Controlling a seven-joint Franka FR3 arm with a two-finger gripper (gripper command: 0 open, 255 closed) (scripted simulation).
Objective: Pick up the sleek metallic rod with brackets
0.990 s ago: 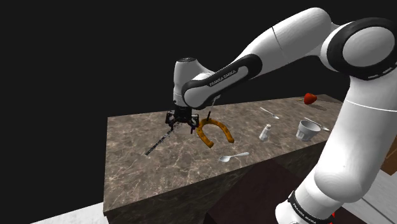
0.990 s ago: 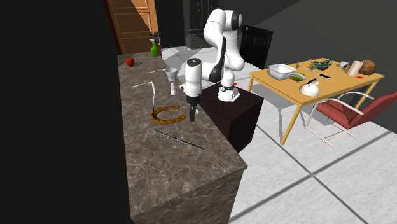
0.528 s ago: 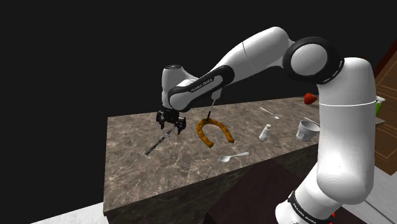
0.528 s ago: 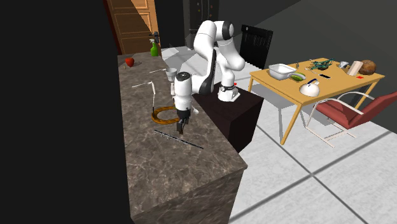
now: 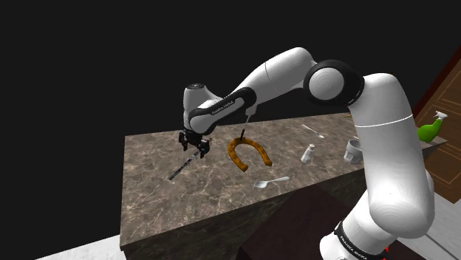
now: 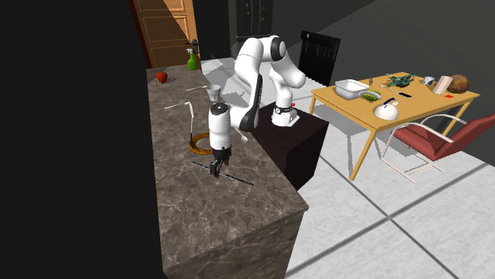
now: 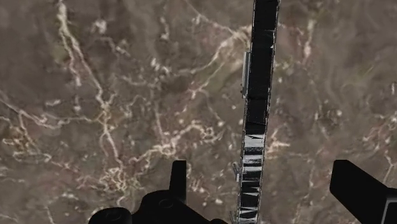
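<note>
The thin dark metallic rod with small brackets lies flat on the brown marble counter. In the second exterior view the rod lies slantwise across the counter, toward its near end. My black gripper hangs just above the rod's far end, pointing down. The wrist view shows the rod running lengthwise between my two fingers, which stand apart and do not touch it. The gripper is open.
An orange horseshoe-shaped object lies just to the shoulder view's right of the gripper. Further right are a spoon, a small shaker and a white cup. A black area lies behind the counter.
The arm has swung to the shoulder view's left, away from the horseshoe, and the gripper has come down over the rod.
</note>
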